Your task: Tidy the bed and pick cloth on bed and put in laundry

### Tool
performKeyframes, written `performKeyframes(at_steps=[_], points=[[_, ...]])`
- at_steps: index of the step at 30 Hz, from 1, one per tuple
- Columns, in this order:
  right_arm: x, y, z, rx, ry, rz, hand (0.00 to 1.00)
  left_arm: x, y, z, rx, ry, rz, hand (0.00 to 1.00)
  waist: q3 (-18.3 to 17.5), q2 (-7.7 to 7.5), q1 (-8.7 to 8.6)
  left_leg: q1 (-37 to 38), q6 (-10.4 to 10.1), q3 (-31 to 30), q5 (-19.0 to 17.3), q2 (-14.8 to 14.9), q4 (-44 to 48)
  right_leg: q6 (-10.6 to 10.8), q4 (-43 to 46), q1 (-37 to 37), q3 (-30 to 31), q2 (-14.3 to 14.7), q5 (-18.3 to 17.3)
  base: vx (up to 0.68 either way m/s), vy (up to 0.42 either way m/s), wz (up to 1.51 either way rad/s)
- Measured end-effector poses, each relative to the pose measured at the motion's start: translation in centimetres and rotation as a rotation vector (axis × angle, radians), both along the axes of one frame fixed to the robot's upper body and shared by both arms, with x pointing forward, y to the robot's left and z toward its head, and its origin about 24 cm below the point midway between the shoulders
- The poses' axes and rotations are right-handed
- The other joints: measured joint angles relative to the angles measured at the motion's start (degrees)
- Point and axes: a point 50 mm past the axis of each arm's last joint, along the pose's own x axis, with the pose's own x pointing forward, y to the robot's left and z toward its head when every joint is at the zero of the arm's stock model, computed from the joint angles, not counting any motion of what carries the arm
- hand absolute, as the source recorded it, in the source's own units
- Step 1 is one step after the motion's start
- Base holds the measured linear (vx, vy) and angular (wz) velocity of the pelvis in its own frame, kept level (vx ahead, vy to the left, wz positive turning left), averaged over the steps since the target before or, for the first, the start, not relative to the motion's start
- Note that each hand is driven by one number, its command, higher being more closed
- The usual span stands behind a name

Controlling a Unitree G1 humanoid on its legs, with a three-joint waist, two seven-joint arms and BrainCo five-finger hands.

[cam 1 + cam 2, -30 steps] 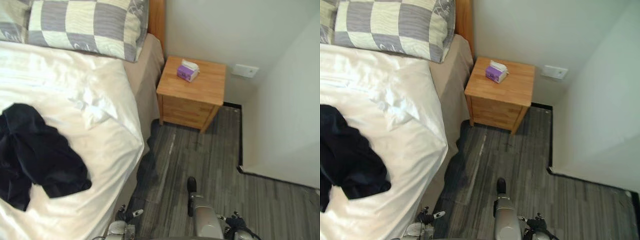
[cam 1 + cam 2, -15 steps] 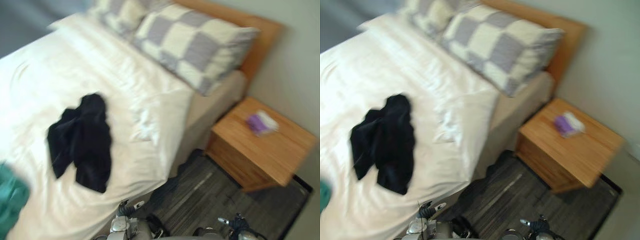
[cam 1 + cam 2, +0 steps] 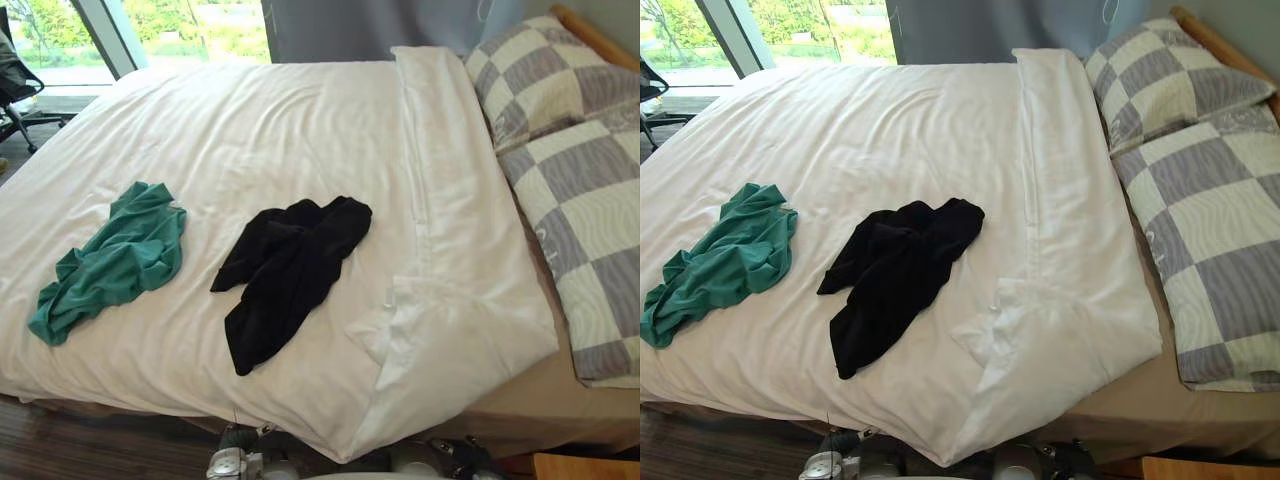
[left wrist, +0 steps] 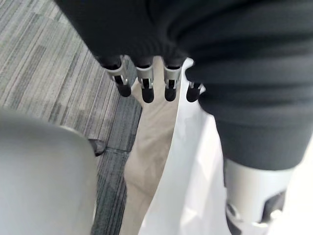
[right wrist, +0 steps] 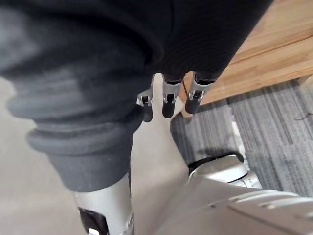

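A black cloth (image 3: 285, 270) lies crumpled in the middle of the white duvet (image 3: 300, 120). A green cloth (image 3: 115, 260) lies bunched about a hand's breadth to its left, near the bed's front left edge. The duvet's near right corner (image 3: 400, 335) is turned back and rumpled. My left hand (image 4: 144, 81) hangs beside the bed's side with straight fingers and nothing in it. My right hand (image 5: 168, 100) hangs low by the wooden nightstand (image 5: 274, 54), fingers straight and empty too.
Two grey-and-cream chequered pillows (image 3: 580, 200) lie at the bed's right end against a wooden headboard (image 3: 595, 30). A window (image 3: 180, 25) and an office chair (image 3: 15, 85) stand beyond the far left side. Grey plank floor (image 4: 44, 63) runs along the near side.
The camera has swung left from the nightstand to the whole bed, bringing the green cloth and the window into view. The cloths themselves have not moved.
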Motion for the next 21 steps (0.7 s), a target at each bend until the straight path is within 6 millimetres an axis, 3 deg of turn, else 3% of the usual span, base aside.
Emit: performKeyframes(at_steps=[2, 5, 8, 11, 13, 16, 17, 19, 21], points=[[-1.7, 0.3, -0.4, 0.017, 0.042, -0.035, 0.0, -0.2, 0.0, -0.1, -0.002, 0.006, 0.012, 0.0, -0.3, 0.14, -0.06, -0.1, -0.1, 0.3, 0.1, 1.2, 0.1, -0.8, -1.1, 0.2, 0.1, 1.5, 0.5, 0.01, -0.071, -0.11], [-3.7, 0.4, -0.7, 0.042, 0.078, -0.121, 0.0, -0.2, 0.6, 0.0, 0.006, 0.005, 0.032, 0.0, -0.6, -0.35, -0.07, -0.1, -0.5, 0.8, 0.3, 1.2, 0.1, -0.7, -3.2, 1.1, 0.4, 1.5, 1.5, -0.01, 0.003, -0.05], [-4.6, 1.1, -1.0, 0.086, 0.075, -0.24, 0.0, -0.2, 1.3, 0.0, 0.016, 0.001, 0.068, 0.0, -0.4, -1.57, -0.23, 0.0, -0.3, 3.1, 0.1, 0.9, 0.7, -0.8, -3.9, 0.8, 2.2, 1.2, 2.3, -0.02, 0.047, -0.23], [-5.2, 1.1, -1.0, 0.105, 0.062, -0.347, 0.0, -0.4, 1.5, 0.0, 0.011, 0.007, 0.098, 0.0, -0.4, -1.67, -0.49, -0.2, 0.2, 5.4, -1.8, 0.7, 3.8, -0.7, -2.2, -0.2, 4.2, 1.0, 2.2, -0.03, 0.037, -0.42], [-5.4, 0.6, -0.9, 0.107, 0.032, -0.473, 0.0, -0.5, 1.3, -0.1, 0.001, 0.015, 0.112, 0.0, -0.6, -1.49, -1.59, -0.4, 0.3, 6.6, -2.0, 0.4, 3.8, -0.6, -0.8, -1.4, 5.2, 0.9, 2.1, -0.08, 0.01, -0.25], [-6.8, -1.3, -0.3, 0.057, -0.009, -0.685, 0.0, -0.7, 0.8, -0.2, -0.013, 0.024, 0.117, 0.0, -1.6, -0.68, -3.37, 0.0, 0.3, 8.3, -1.4, 0.5, 0.9, -0.5, -1.4, -2.2, 5.0, 0.7, 1.5, -0.05, -0.022, 0.06], [-8.1, -2.6, 0.2, 0.012, -0.018, -0.76, 0.0, -1.1, 0.2, -0.4, -0.025, 0.036, 0.109, 0.0, -2.5, 0.0, -3.74, 1.5, -0.2, 9.8, 0.5, 0.4, -3.1, -0.5, -2.4, -2.2, 4.7, 0.6, 1.6, 0.03, -0.01, 0.16], [-8.7, -4.5, 1.2, -0.07, -0.057, -0.834, 0.0, -1.3, -0.1, -0.5, -0.026, 0.044, 0.092, 0.0, -2.9, 0.68, -4.83, 3.3, -0.6, 9.9, 3.7, -0.1, -8.5, -0.3, -3.0, -2.1, 3.5, 0.2, 1.6, 0.05, 0.014, 0.24], [-8.3, -6.5, 2.6, -0.16, -0.124, -0.894, 0.0, -1.1, 0.3, -0.4, -0.015, 0.039, 0.079, 0.0, -2.7, -0.29, -5.33, 3.0, -0.8, 10.2, 5.0, -0.4, -8.7, 0.7, -4.0, -2.0, 3.3, -0.3, 2.5, 0.02, 0.031, 0.09]])
